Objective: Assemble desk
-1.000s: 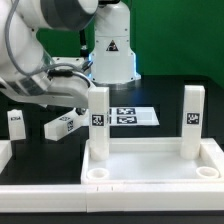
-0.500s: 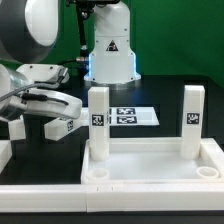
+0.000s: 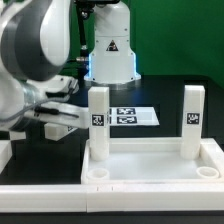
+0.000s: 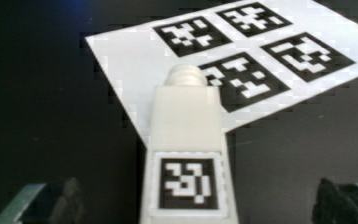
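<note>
The white rimmed desk tabletop (image 3: pixel 150 165) lies at the front with round corner sockets. Two tagged white legs stand upright in it, one at the left (image 3: pixel 98 120) and one at the right (image 3: pixel 192 118). A loose leg (image 4: pixel 190 150) lies on the black table, its tag facing up and its rounded tip toward the marker board (image 4: pixel 229 55). My gripper (image 4: pixel 194 200) is open just above this leg, with one finger (image 4: pixel 43 200) on each side and not touching it. In the exterior view the arm covers most of this leg (image 3: pixel 60 128).
The marker board (image 3: pixel 128 117) lies flat behind the tabletop. The robot base (image 3: pixel 110 55) stands at the back. A white piece (image 3: pixel 5 152) shows at the exterior view's left edge. White border rails (image 3: pixel 110 198) run along the front.
The arm has swung toward the exterior view's left and come down over the loose leg. The leg, the tabletop and the two upright legs have not moved.
</note>
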`<state>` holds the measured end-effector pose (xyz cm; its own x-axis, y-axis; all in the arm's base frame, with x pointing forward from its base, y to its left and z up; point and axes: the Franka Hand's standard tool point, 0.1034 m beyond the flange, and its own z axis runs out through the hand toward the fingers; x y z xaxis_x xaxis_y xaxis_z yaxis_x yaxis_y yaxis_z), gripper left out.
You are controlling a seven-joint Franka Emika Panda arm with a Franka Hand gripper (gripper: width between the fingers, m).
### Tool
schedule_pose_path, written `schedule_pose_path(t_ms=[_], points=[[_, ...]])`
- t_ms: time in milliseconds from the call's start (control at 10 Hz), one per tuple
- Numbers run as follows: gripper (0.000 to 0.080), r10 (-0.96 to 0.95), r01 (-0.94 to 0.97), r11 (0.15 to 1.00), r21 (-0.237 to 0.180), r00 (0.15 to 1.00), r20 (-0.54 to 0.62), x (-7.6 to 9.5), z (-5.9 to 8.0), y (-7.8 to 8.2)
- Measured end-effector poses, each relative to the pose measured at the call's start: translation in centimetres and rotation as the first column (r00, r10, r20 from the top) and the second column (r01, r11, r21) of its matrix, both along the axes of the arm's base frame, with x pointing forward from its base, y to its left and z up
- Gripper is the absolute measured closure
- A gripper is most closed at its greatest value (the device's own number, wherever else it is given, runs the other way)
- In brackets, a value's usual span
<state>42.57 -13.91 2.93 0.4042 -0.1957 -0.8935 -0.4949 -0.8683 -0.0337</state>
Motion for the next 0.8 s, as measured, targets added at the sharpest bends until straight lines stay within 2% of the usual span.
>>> schedule_pose_path(t_ms=[300, 600, 700, 800], points=[[0.0151, 0.006, -0.006, 1.000, -0.013, 1.000, 0.010, -0.3, -1.5, 0.1], [0.0174, 0.012, -0.012, 1.000, -0.012, 1.000, 0.011, -0.4, -1.7, 0.4], [0.0373, 0.012, -0.012, 1.000, -0.012, 1.000, 0.011, -0.4, -1.7, 0.4], [0.0373, 0.012, -0.012, 1.000, -0.012, 1.000, 0.011, -0.4, -1.7, 0.5]])
